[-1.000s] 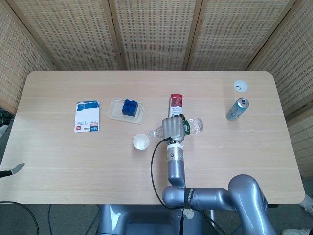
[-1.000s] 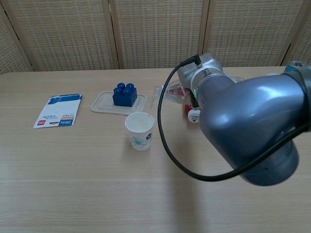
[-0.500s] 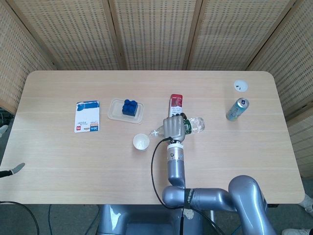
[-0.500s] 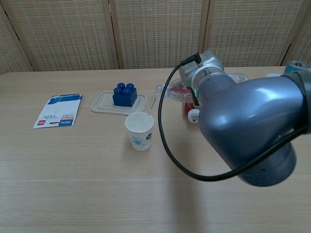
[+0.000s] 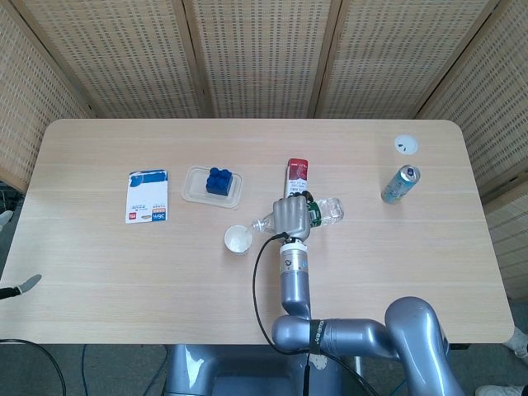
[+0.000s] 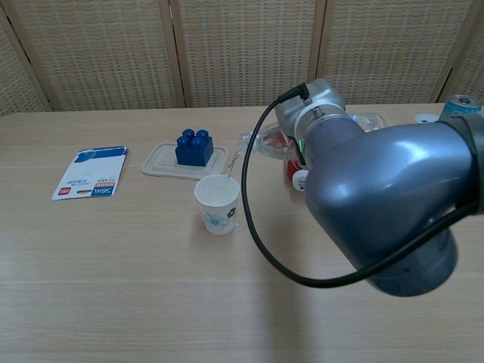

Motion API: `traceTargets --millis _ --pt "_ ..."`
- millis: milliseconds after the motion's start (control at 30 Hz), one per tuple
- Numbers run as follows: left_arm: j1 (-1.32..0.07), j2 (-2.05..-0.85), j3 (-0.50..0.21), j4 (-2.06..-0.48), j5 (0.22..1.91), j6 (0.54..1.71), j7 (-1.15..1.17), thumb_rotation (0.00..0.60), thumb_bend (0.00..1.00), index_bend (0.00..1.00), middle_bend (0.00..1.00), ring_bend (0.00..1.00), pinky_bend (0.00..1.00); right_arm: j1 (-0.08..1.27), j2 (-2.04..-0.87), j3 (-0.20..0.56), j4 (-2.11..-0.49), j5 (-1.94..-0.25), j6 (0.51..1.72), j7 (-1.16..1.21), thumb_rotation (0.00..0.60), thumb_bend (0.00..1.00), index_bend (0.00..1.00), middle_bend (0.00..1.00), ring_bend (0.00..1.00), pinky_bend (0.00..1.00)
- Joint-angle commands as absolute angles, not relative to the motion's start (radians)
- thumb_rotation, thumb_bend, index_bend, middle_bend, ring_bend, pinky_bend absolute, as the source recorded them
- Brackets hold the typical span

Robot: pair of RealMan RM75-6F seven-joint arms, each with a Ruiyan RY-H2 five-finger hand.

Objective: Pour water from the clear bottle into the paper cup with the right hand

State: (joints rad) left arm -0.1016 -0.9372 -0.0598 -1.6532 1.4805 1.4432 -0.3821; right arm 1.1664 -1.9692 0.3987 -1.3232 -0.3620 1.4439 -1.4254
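**Bottle tipped toward the cup, mouth just short of the rim**

We see the clear bottle (image 5: pixel 318 213) held nearly on its side above the table, its long axis running left to right in the head view, with the neck pointing left and slightly down toward the paper cup (image 5: pixel 238 239). The base of the bottle sticks out to the right of our right hand (image 5: pixel 293 216), whose fingers are wrapped around the bottle's middle over the green label. The cup stands upright on the table (image 5: pixel 99 272), to the left of the hand and a little nearer to us; in the chest view the cup (image 6: pixel 217 204) sits below and left of the bottle's mouth (image 6: pixel 246 141).

That offset is what the next move turns on. We judge the mouth lies near the cup's right rim but perhaps not yet squarely over the opening, so pouring likely needs a small shift left as well as more tilt. We cannot tell whether any water is flowing.

Behind the hand stands a red and white carton (image 5: pixel 297 176). Further left are a blue block (image 5: pixel 219 181) on a shallow tray (image 5: pixel 193 194) and a card (image 5: pixel 147 196); a can (image 5: pixel 400 184) stands well to the right. Our left hand is partly visible at the far left edge of the head view.
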Motion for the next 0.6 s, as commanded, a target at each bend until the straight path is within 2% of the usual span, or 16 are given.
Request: traceTargets --millis 33,400,600 --pt "-0.102 -0.937 -0.06 -1.654 1.481 1.443 -0.382 0.6 0.17 0.0 0.0 0.0 0.0 1.164 -1.97 0.4 -1.322 -0.366 1.443 -1.428 0.6 0.82 0.55 0.63 0.57 0.85" --pt "-0.101 -0.936 -0.059 -1.652 1.483 1.444 -0.386 0.6 0.17 0.0 0.0 0.0 0.0 1.149 -1.969 0.416 -1.329 -0.373 1.429 -1.409 0.6 0.82 0.55 0.63 0.57 0.85" --pt "-0.103 -0.936 -0.057 -1.652 1.486 1.442 -0.387 0.6 0.17 0.0 0.0 0.0 0.0 1.104 -1.944 0.455 -1.378 -0.388 1.363 -1.276 0.6 0.82 0.55 0.63 0.57 0.85"
